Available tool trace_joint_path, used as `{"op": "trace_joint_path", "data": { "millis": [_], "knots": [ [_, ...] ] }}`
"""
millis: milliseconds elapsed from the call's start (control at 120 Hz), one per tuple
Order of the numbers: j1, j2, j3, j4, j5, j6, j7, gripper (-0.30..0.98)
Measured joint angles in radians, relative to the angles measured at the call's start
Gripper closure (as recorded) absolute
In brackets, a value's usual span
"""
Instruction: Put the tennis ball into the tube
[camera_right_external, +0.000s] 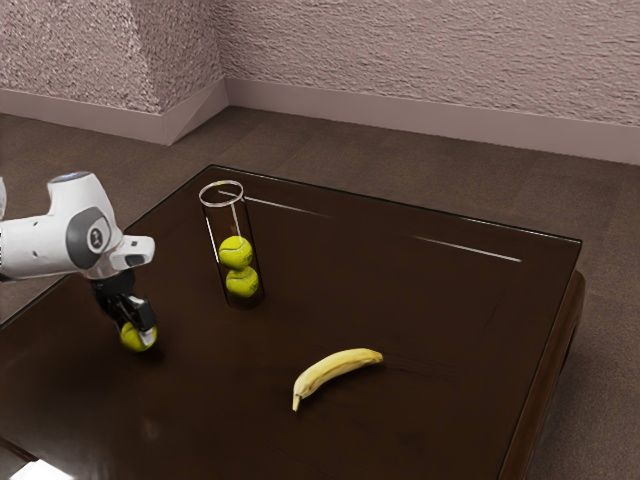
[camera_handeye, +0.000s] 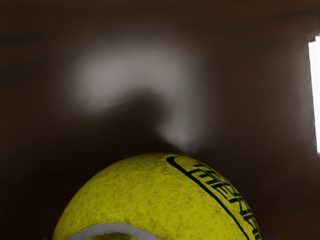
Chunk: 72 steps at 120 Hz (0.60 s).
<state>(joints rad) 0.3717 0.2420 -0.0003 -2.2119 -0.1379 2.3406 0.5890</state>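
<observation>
In the exterior view my black gripper (camera_right_external: 136, 322) points down around a yellow-green tennis ball (camera_right_external: 133, 338) at the exterior view's left, low over the dark table. Part of the ball is hidden behind the gripper, and whether the ball is gripped cannot be made out. At the wrist view's lower edge the same tennis ball (camera_handeye: 155, 195) looms large, with dark lettering and a pale seam. A clear tube (camera_right_external: 222, 194) stands upright on the table, open at its top rim, with one ball (camera_right_external: 236, 252) stacked on another ball (camera_right_external: 242, 283) inside.
A yellow banana (camera_right_external: 335, 370) lies on the dark tabletop (camera_right_external: 430, 310), in front of the tube and toward the exterior view's right. A bright white patch (camera_right_external: 42, 471) shows at the exterior view's lower left corner.
</observation>
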Motion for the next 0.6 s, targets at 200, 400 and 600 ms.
{"op": "trace_joint_path", "data": {
  "millis": [200, 400, 600],
  "knots": [
    [-0.001, 0.009, -0.003, 0.004, -0.003, 0.014, -0.004, 0.27],
    [-0.001, -0.133, -0.026, -0.003, -0.011, 0.01, -0.009, 0.32],
    [0.009, -0.308, -0.041, 0.103, -0.012, 0.008, -0.017, 0.34]
  ]
}}
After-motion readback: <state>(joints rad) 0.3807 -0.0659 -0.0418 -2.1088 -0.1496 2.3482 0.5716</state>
